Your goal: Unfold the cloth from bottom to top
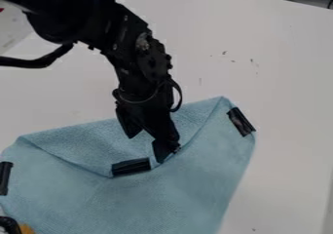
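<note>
Arm: jointed black robot arm (139, 52), entering from 11 o'clock and slanting down toward 6.
Gripper: black, two-fingered gripper (166, 149), just below centre toward 6 o'clock, its lower end at the cloth's folded edge.
Cloth: light-blue woven fabric (175, 194), spread from about 4 round to 9 o'clock, a creased, V-shaped fold dipping toward 6.
Strips: black rectangular strip (131, 166) at 7, just beside the gripper; glossy black strip (241, 121) past 3; narrow black strip (5, 178) at 8.
Surface: smooth white surface (286, 82), dark specks (224, 52) at 1.
</note>
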